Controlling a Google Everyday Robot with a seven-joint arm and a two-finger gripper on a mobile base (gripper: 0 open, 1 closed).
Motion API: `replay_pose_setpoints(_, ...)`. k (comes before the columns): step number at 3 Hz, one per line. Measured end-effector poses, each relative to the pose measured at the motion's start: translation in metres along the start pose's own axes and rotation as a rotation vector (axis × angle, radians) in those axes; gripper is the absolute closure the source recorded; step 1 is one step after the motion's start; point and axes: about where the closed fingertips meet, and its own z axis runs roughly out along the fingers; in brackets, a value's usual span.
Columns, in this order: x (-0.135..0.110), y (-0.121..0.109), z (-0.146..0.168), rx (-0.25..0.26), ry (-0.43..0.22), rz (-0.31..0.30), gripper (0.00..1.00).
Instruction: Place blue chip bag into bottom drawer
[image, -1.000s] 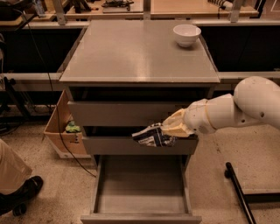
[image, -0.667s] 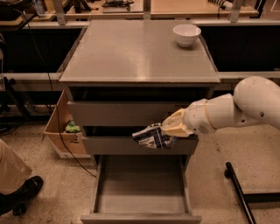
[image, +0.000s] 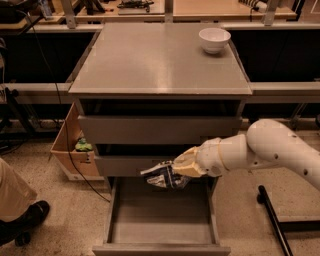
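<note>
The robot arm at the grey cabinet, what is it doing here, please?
The robot's one arm reaches in from the right. Its gripper holds the blue chip bag in front of the middle drawer, above the bottom drawer, which is pulled out. The bag is not yet inside the drawer; it hangs in the air over the drawer's back part. A white bowl stands on the cabinet top.

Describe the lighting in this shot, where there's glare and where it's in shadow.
Camera view: warm, dim light; soft sheen across the cabinet top; dark shadow in the gaps above the two upper drawers; the chip bag, held by the gripper over the back of the open bottom drawer, glints on its foil edge.
</note>
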Motion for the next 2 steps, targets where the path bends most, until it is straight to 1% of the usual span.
replay_pose_setpoints(1, 0.035, 0.016, 0.069, -0.053, -0.036, 0.025, 1.0)
replay_pose_setpoints(2, 0.072, 0.026, 0.137, -0.093, -0.05, 0.057, 1.0)
